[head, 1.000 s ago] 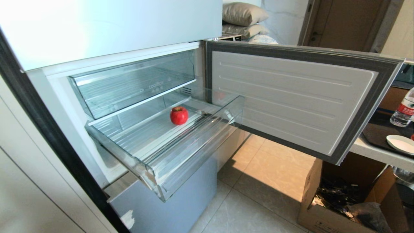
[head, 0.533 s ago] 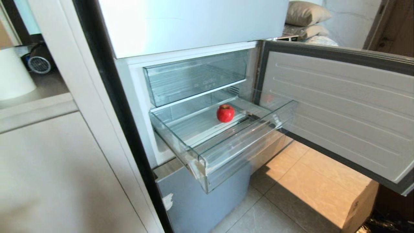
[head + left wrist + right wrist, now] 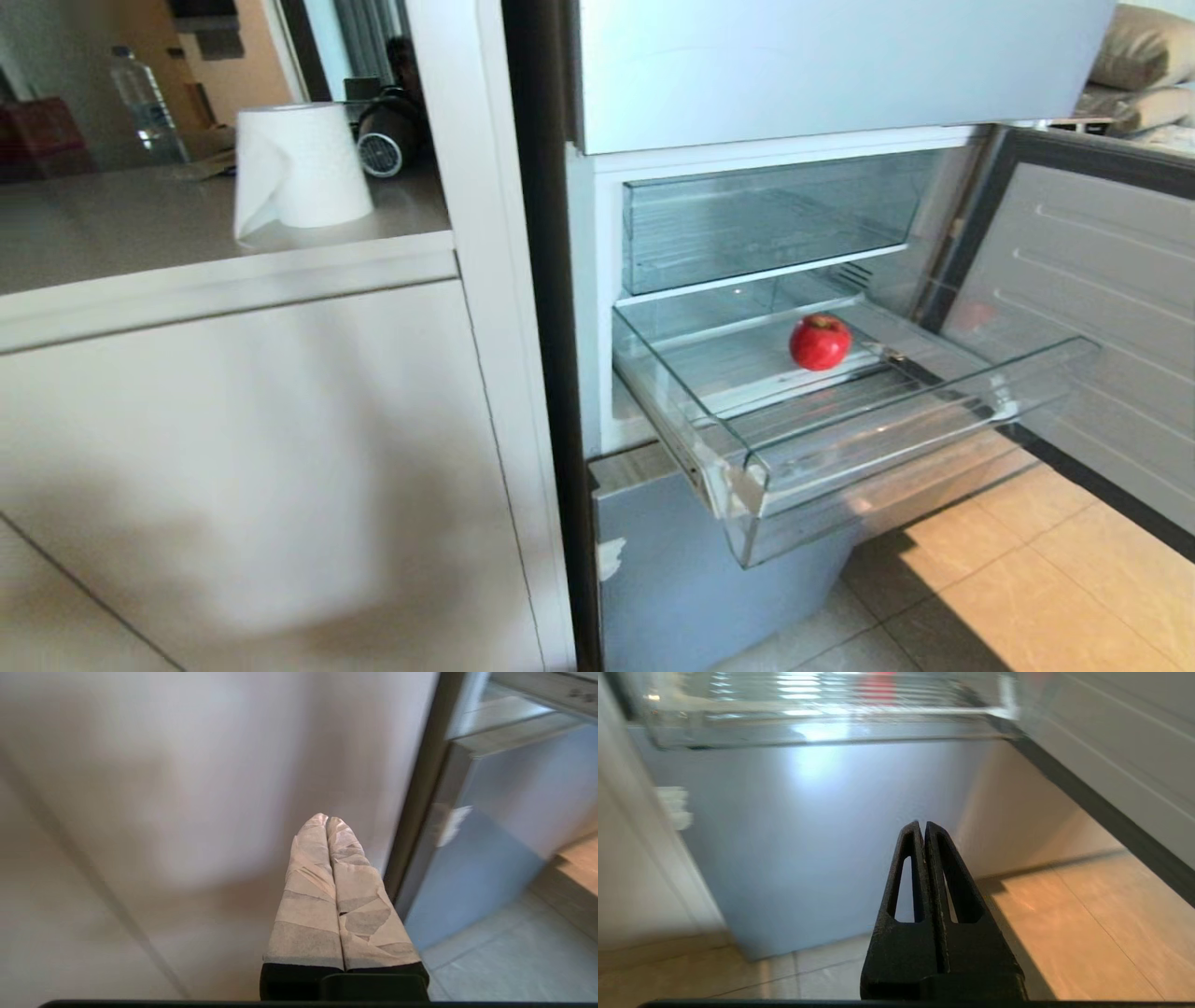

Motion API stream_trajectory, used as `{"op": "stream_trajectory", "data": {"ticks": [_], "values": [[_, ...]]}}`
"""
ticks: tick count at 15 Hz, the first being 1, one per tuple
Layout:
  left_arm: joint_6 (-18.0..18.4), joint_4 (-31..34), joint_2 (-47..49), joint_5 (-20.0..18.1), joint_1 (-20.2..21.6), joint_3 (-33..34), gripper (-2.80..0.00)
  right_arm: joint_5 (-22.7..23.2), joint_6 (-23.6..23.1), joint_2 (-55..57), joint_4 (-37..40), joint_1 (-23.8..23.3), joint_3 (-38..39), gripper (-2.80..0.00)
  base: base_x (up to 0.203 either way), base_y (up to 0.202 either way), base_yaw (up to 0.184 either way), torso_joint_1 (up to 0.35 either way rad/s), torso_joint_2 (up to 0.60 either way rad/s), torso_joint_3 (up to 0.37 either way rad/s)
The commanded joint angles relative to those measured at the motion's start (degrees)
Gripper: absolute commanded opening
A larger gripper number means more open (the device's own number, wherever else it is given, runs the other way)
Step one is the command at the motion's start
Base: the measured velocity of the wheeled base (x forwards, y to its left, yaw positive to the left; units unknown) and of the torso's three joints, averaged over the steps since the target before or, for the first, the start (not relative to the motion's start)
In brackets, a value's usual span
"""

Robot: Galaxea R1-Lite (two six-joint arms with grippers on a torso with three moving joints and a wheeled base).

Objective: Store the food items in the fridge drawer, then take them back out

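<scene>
Drawer out, one red food item inside, both arms parked low

Nearest, the left gripper [image 3: 327, 820] and right gripper [image 3: 921, 825] hang low before the cabinet and fridge front, jaws pressed together, holding nothing. Beyond, the fridge drawer [image 3: 934, 425] juts out over the floor, a taped scrap on its front corner; the food item [image 3: 820, 342] sits mid-floor toward its back. Risk: the round toy may roll on the ribs if nudged, and a careless reach could strike the drawer's protruding front wall.
</scene>
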Motion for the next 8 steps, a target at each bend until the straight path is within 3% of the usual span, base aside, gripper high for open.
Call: {"op": "stream_trajectory", "data": {"ticks": [1, 4, 6, 8], "values": [[0.0, 0.0, 0.0, 0.0, 0.0, 0.0, -2.80, 0.0, 0.3, 0.2, 0.0, 0.0, 0.0, -2.80, 0.003, -0.006, 0.168, 0.007, 0.01, 0.003], [0.0, 0.0, 0.0, 0.0, 0.0, 0.0, -2.80, 0.0, 0.8, 2.5, 0.0, 0.0, 0.0, -2.80, -0.001, -0.003, 0.110, 0.003, 0.00, 0.002], [0.0, 0.0, 0.0, 0.0, 0.0, 0.0, -2.80, 0.4, 1.1, 6.8, -1.1, 0.3, -0.1, -2.80, 0.000, 0.000, 0.000, 0.000, 0.00, 0.000], [0.0, 0.0, 0.0, 0.0, 0.0, 0.0, -2.80, 0.2, 1.0, 14.4, -7.3, 0.5, -1.5, -2.80, 0.000, 0.000, 0.000, 0.000, 0.00, 0.000]]}}
